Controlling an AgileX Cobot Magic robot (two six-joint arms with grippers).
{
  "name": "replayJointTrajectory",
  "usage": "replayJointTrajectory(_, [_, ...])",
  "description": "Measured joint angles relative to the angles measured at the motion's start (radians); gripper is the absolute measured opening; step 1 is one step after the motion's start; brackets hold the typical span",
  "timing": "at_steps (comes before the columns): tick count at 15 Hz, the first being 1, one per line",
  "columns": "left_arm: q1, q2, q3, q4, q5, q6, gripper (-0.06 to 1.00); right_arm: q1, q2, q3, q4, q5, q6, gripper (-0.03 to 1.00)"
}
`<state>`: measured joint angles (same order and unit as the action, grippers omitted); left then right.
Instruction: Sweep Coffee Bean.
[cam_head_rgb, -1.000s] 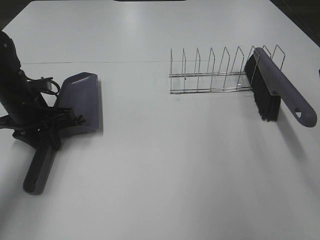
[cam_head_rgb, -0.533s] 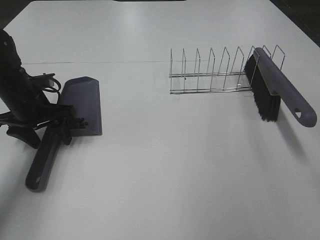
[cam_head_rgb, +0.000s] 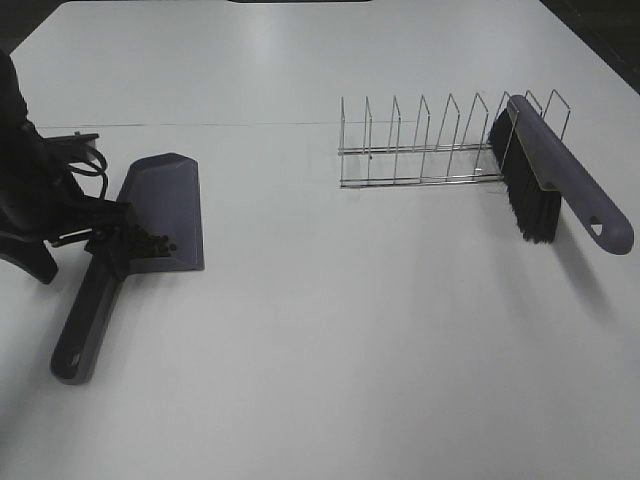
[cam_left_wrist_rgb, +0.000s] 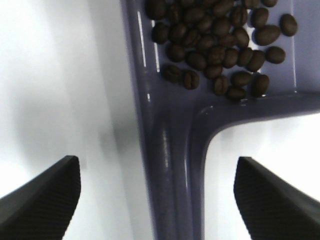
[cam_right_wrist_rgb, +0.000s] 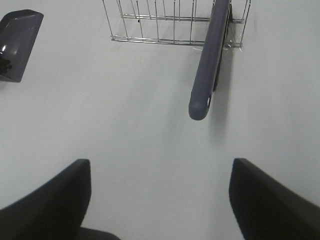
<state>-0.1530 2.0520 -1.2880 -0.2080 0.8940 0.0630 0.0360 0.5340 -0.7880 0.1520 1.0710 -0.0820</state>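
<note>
The purple-grey dustpan (cam_head_rgb: 165, 205) lies flat on the white table at the left, its handle (cam_head_rgb: 82, 325) towards the front. The coffee beans (cam_head_rgb: 148, 243) sit in a cluster at the pan's edge near the handle, and show plainly in the left wrist view (cam_left_wrist_rgb: 215, 45). My left gripper (cam_head_rgb: 85, 255) is open, and in the left wrist view (cam_left_wrist_rgb: 155, 200) its fingers straddle the handle root without touching it. My right gripper (cam_right_wrist_rgb: 157, 200) is open and empty over bare table. The brush (cam_head_rgb: 550, 175) leans on the rack.
A wire dish rack (cam_head_rgb: 430, 150) stands at the back right, with the brush's black bristles (cam_head_rgb: 528, 200) hanging at its right end. The brush handle (cam_right_wrist_rgb: 210, 55) points towards the right gripper. The dustpan shows at the edge of the right wrist view (cam_right_wrist_rgb: 17, 42).
The dustpan went from tilted up in my left gripper to lying flat. The left gripper has opened, let go of the handle and risen slightly.
</note>
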Motion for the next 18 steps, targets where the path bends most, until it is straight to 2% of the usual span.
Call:
replayJointTrajectory(3, [0.0,-0.093,0.0,0.094,0.037,-0.016,0.77,0.0,-0.063,0.105,0.0,0.001,-0.015,0.67])
replayJointTrajectory(5, [0.013,-0.161,0.0,0.125,0.066,-0.029,0.77,0.0,-0.128,0.2,0.0,0.001,-0.026,0.67])
replayJointTrajectory(10, [0.145,-0.272,0.069,0.131,0.094,-0.026,0.77,0.0,-0.217,0.309,0.0,0.004,-0.059,0.67])
replayJointTrajectory(12, [0.192,-0.344,0.15,0.131,0.08,-0.026,0.77,0.0,-0.227,0.31,0.0,0.005,-0.065,0.67])
replayJointTrajectory(16, [0.199,-0.559,0.391,0.131,-0.003,-0.019,0.77,0.0,-0.227,0.328,0.021,0.042,-0.068,0.67])
replayJointTrajectory(18, [0.199,-0.633,0.461,0.13,-0.016,-0.019,0.77,0.0,-0.227,0.328,0.027,0.042,-0.069,0.67])
